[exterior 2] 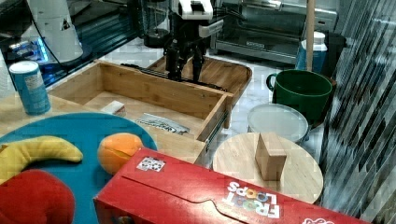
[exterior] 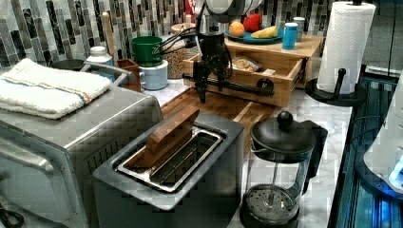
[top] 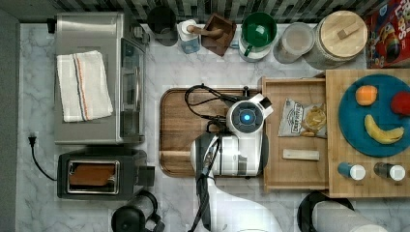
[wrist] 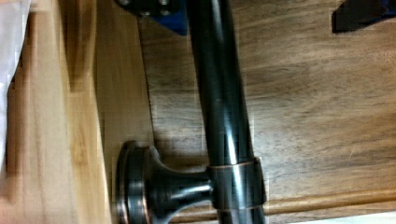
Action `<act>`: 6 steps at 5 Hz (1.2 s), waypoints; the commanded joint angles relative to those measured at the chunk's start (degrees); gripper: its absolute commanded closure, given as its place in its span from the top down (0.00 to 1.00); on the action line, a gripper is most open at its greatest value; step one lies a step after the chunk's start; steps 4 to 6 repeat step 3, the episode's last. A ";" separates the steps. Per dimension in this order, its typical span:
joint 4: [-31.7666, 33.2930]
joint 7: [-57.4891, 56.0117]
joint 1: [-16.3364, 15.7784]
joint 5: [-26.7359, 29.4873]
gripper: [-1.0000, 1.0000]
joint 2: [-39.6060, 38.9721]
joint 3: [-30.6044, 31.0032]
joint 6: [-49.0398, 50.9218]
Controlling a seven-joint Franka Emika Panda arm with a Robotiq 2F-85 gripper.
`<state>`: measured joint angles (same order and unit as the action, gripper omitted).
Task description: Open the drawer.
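Drawer (top: 295, 174) pulled well out of its light wooden box (top: 338, 125), over the walnut tray (top: 176, 130). Gripper (exterior 2: 185, 70) straddles the black bar handle (exterior: 233, 85), fingers (exterior 2: 172, 65) spread either side, not squeezing. Chip bag (top: 303, 118) lies in the drawer just beyond the gripper.

A red cereal box (exterior 2: 205, 196) in the right view carries "FROOT LOOPS" in white letters on its top face. The same box (top: 388, 34) in the top view shows only partial white letters. Other labels are not legible.
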<state>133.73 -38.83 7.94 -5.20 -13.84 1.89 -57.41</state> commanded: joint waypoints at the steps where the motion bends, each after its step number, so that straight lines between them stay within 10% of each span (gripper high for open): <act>1: -1.80 2.46 -3.65 2.08 1.00 0.99 5.22 -0.38; 6: -1.80 2.46 -3.63 2.07 1.00 0.99 5.24 -0.38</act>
